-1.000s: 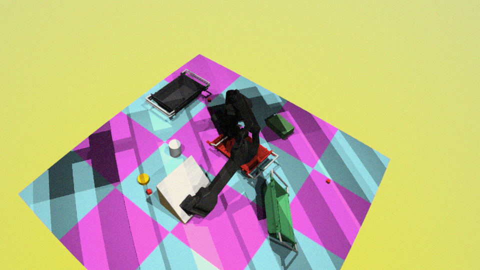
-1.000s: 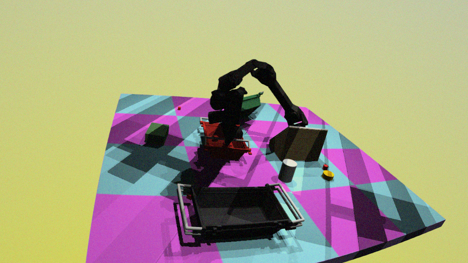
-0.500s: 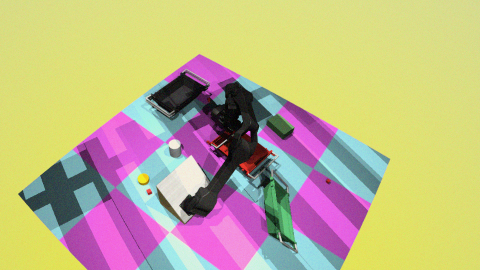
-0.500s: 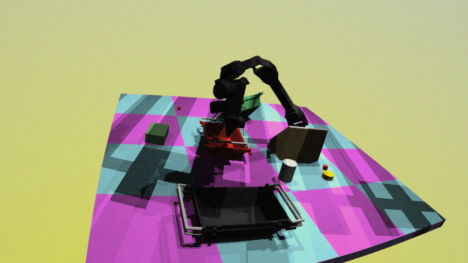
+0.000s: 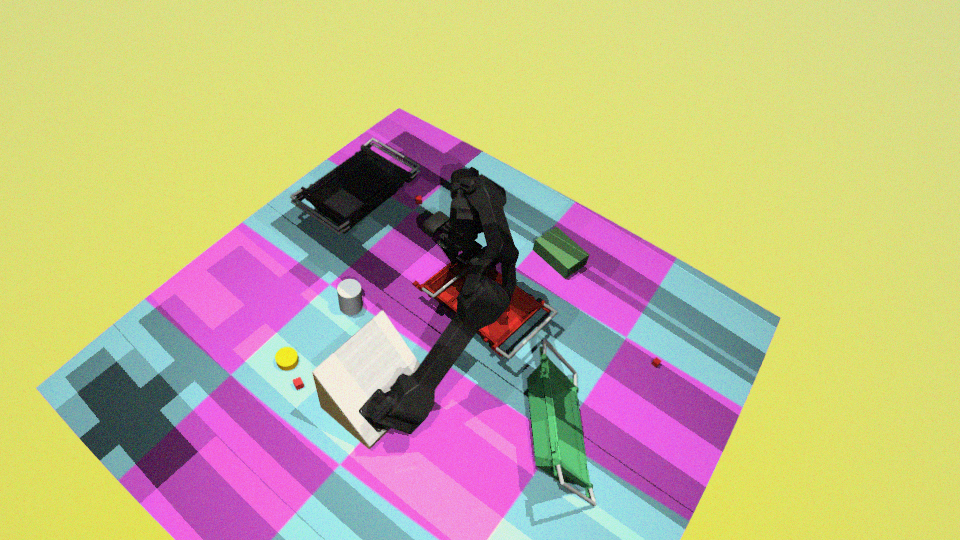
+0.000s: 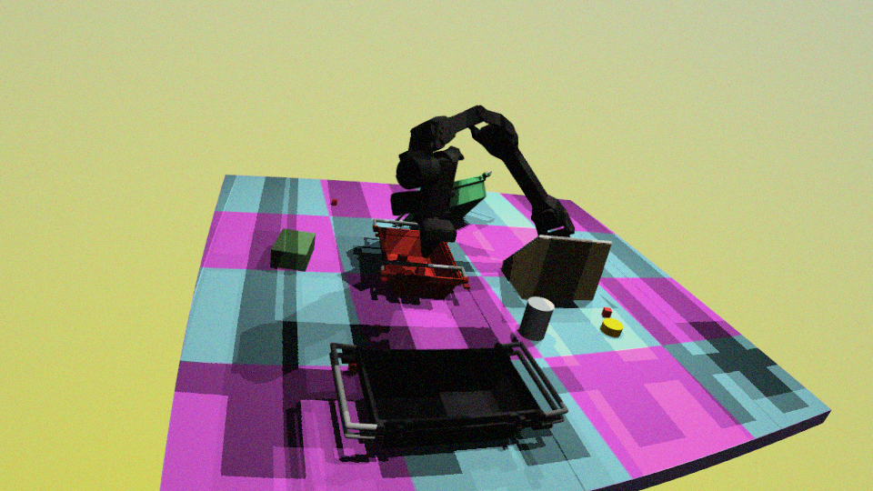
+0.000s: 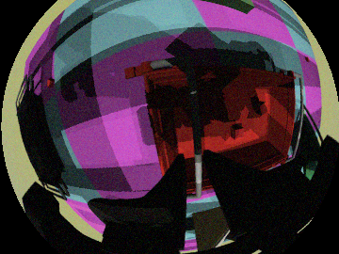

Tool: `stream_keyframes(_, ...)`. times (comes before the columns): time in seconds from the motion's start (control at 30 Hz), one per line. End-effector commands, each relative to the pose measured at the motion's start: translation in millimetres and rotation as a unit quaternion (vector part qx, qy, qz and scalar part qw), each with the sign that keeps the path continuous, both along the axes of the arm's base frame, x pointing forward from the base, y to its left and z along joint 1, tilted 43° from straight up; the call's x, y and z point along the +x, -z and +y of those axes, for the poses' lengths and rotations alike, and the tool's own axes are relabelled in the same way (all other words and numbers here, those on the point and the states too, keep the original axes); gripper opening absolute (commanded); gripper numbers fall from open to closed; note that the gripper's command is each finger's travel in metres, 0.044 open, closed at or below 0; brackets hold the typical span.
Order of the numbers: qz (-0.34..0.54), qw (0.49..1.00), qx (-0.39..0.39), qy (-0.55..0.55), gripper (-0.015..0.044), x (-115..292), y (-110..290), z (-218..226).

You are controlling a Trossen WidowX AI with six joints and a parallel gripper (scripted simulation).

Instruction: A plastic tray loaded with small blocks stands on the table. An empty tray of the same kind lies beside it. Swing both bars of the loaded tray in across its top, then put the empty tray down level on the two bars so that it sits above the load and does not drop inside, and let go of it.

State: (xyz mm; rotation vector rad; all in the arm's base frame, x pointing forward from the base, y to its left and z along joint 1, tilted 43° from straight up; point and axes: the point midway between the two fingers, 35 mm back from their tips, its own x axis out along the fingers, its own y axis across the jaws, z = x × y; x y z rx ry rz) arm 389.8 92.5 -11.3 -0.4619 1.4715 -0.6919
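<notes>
swinging bar [image 5: 441, 288] [image 6: 440, 267] [image 7: 198, 171], red tray [image 5: 511, 323] [image 6: 421, 282] [image 7: 278, 118] holding blocks
</notes>
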Motion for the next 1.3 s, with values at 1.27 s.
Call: stream_keyframes(1.27,0.004,1.0,-0.005,0.003,0.0081,-34,-164,-166)
